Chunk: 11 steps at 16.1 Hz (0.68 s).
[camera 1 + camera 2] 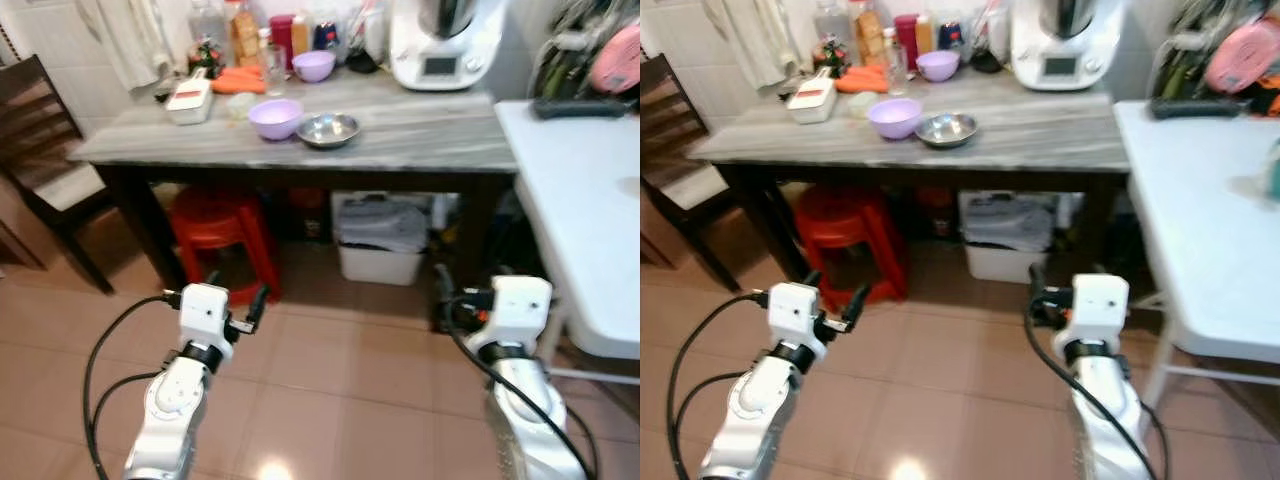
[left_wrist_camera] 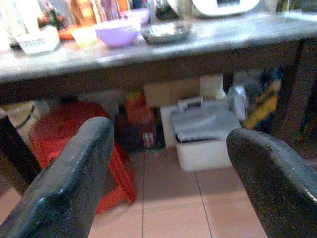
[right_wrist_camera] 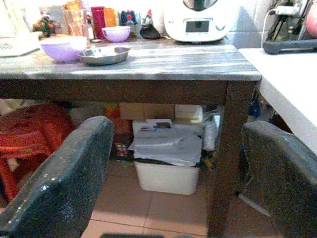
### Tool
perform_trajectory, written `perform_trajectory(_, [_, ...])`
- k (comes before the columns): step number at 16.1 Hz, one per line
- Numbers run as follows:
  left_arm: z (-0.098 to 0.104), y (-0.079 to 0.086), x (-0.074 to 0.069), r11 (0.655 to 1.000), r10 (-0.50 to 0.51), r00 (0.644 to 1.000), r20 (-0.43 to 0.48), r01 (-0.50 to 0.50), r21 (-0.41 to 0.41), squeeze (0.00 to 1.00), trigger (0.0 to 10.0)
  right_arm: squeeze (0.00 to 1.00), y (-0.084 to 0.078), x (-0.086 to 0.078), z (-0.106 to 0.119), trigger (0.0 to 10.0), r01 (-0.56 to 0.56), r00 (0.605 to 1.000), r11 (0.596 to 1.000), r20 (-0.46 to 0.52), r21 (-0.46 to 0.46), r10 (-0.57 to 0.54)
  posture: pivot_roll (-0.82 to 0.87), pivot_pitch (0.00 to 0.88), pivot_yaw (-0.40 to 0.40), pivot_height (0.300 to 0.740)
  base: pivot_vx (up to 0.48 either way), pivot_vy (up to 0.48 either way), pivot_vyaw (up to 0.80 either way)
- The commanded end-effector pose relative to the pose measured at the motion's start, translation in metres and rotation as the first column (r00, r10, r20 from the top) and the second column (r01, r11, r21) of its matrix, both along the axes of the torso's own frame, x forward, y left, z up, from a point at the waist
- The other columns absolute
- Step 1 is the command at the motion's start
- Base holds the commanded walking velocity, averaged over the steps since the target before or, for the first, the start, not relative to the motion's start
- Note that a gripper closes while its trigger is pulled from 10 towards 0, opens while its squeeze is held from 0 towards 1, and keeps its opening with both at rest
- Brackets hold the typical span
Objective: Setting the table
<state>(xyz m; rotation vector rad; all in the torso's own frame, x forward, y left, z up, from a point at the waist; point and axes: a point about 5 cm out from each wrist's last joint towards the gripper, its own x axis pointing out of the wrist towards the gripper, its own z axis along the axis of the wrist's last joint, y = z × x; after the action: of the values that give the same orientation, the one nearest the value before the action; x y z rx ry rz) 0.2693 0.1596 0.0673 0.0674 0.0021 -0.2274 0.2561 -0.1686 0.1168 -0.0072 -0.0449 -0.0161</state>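
On your far left a dark wooden chair [image 1: 40, 150] stands beside the grey-topped table [image 1: 420, 135]. Your left gripper [image 1: 240, 300] is held just above table height over the tiled floor, fingers spread and empty. On the table, near its front edge, sit the lilac bowl [image 1: 275, 118] and, just beside it, the steel bowl [image 1: 328, 129]; a smaller purple bowl [image 1: 314, 65] stands further back among bottles. Your right gripper [image 3: 173, 178] is likewise released, holding nothing, short of the table. You look to be at the approach stage: step closer before reaching for a bowl.
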Motion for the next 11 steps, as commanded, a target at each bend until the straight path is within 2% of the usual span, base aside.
perform_trajectory(1, [0.0046,0.0051,0.0027,1.000,0.012,1.000,0.013,-0.012,0.003,0.00,10.0,0.00,0.0044,0.0026,0.0042,10.0,-0.025,0.999,1.000,0.023,0.003,0.025,-0.06,0.000,0.123,0.740,0.000,-0.480,0.00])
perform_trajectory(2, [0.0046,0.0048,0.0026,1.000,0.010,1.000,0.014,-0.010,0.000,0.00,10.0,0.00,0.0049,0.0029,0.0048,10.0,-0.028,0.999,0.999,0.025,-0.015,0.029,-0.06,0.000,0.124,0.740,0.000,-0.480,0.00])
perform_trajectory(6, [0.0051,0.0046,0.0026,1.000,0.004,1.000,0.015,-0.004,-0.003,0.00,10.0,0.00,0.0042,0.0041,0.0017,10.0,-0.019,1.000,1.000,0.004,-0.001,0.019,-0.06,0.000,0.123,0.740,0.000,-0.480,0.00])
perform_trajectory(11, [0.0050,0.0029,0.0033,1.000,-0.002,1.000,0.014,0.002,-0.002,0.00,10.0,0.00,0.0030,0.0061,0.0047,10.0,0.001,1.000,1.000,0.024,0.029,-0.002,-0.06,0.000,0.127,0.740,0.000,-0.480,0.00])
